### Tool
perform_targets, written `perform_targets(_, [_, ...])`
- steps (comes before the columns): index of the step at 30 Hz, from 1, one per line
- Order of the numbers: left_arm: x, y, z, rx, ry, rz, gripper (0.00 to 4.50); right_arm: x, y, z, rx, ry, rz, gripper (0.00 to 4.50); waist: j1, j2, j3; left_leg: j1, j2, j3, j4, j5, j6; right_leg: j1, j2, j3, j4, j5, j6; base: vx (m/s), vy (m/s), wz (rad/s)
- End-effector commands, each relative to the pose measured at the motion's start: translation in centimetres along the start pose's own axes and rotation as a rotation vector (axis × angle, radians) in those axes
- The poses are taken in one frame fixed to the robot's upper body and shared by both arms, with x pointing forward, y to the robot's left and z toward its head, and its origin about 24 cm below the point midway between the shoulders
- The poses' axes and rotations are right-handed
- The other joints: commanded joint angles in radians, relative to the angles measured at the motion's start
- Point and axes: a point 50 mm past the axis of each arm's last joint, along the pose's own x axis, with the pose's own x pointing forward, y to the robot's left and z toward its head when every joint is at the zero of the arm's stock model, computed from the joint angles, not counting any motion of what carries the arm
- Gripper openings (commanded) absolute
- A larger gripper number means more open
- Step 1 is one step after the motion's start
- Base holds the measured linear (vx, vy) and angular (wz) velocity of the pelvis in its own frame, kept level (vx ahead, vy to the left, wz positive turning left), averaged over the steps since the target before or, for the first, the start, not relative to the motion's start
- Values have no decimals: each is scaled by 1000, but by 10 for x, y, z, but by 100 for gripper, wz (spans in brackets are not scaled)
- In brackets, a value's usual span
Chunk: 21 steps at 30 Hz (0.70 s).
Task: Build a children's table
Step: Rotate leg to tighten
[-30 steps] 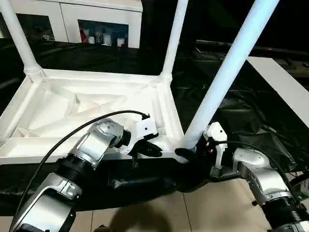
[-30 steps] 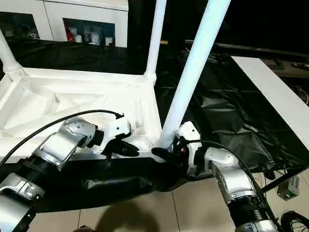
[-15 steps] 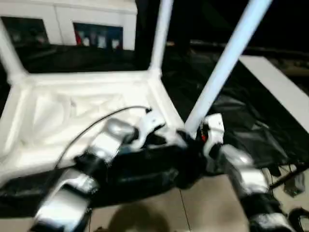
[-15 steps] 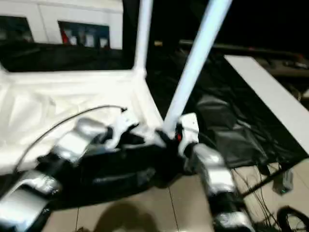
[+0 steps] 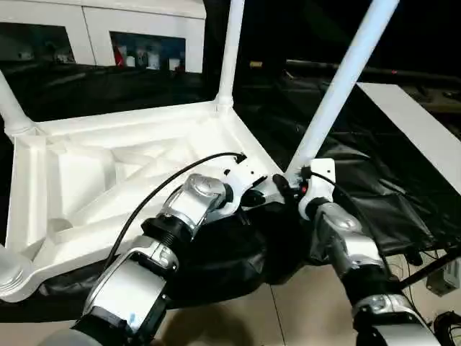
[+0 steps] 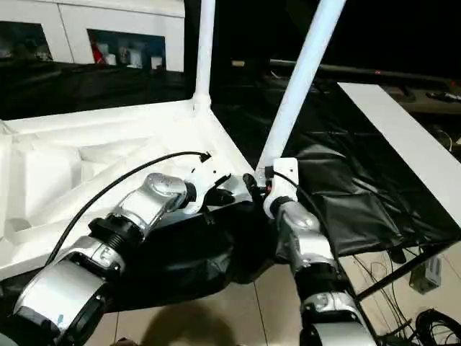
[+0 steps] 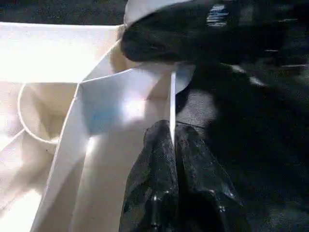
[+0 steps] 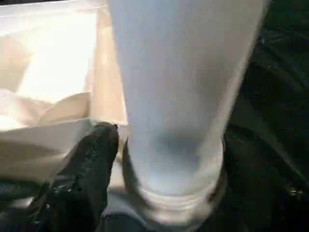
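Observation:
The children's table lies upside down on the black sheet, its ribbed white top [image 5: 108, 173] facing me. One white leg [image 5: 230, 50] rises from the far corner and another [image 5: 11, 108] at the far left. A pale-blue leg [image 5: 338, 79] stands in the near right corner socket. My left gripper [image 5: 263, 196] is at that corner, shut on the top's thin rim [image 7: 172, 92]. Just right of it, my right gripper [image 5: 289, 184] stands open around the pale-blue leg's foot, with one black finger [image 8: 94, 164] close beside the socket collar. The other finger is hidden behind the leg.
A white glass-door cabinet [image 5: 108, 29] stands at the back. The black-sheeted work table [image 5: 374, 209] reaches to the right, with a long white board [image 5: 425, 122] on it. Tiled floor [image 5: 302, 310] and cables [image 5: 439, 274] lie below the table's front edge.
The table top has swung round on the sheet. Its near right corner has moved away from me, with both grippers staying at it. My right forearm has come in closer, and the view has shifted too.

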Motion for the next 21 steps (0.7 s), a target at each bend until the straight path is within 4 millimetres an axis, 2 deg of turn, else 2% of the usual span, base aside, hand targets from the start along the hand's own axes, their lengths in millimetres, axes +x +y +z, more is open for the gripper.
perform_targets(1, [-4,-6,1,33,-36,-95,0,-9,6,5,-79,-4,177,378,6,5,-65,2,6,2,-65,-259,22,48,-57,37,-89,-305,-145,0,0,0])
perform_targets(2, [-7,-7,0,44,-41,-126,0,-13,3,6,-106,2,213,380,9,5,-63,6,9,3,-65,-263,31,49,-57,38,-90,-303,-147,0,0,0])
perform_targets(5, [-19,-9,0,92,-48,-214,0,-35,-7,6,-168,29,353,380,10,5,-63,4,11,4,-65,-253,39,48,-59,40,-89,-300,-154,0,0,0])
perform_targets(6, [-21,-10,0,92,-49,-225,0,-39,-9,6,-171,37,376,380,12,7,-65,7,14,3,-65,-248,39,50,-59,40,-86,-287,-161,0,0,0])
perform_targets(8, [-26,-11,1,106,-58,-253,0,-46,-13,6,-200,56,412,380,12,6,-65,4,14,5,-64,-227,49,49,-56,41,-81,-241,-180,0,0,0])
perform_targets(9, [-29,-11,1,119,-56,-270,0,-50,-16,6,-216,67,428,380,13,11,-64,6,14,5,-64,-230,46,48,-56,40,-80,-245,-183,0,0,0])
perform_targets(11, [-34,-12,-1,138,-49,-303,0,-54,-18,5,-236,85,451,380,13,9,-63,6,14,6,-65,-239,39,46,-56,40,-83,-263,-183,0,0,0])
perform_targets(15, [-43,-15,-5,168,-31,-359,0,-56,-18,3,-268,111,472,380,14,12,-62,9,16,5,-67,-250,25,45,-57,41,-82,-276,-182,0,0,0])
perform_targets(18, [-47,-16,-7,171,-26,-363,0,-53,-14,3,-268,104,478,380,23,14,-62,15,18,6,-67,-265,16,39,-57,42,-84,-293,-177,0,0,0])
perform_targets(21, [-50,-17,-8,173,-20,-375,0,-51,-12,3,-262,96,482,380,26,15,-62,15,18,5,-69,-274,5,39,-57,42,-83,-297,-174,0,0,0])
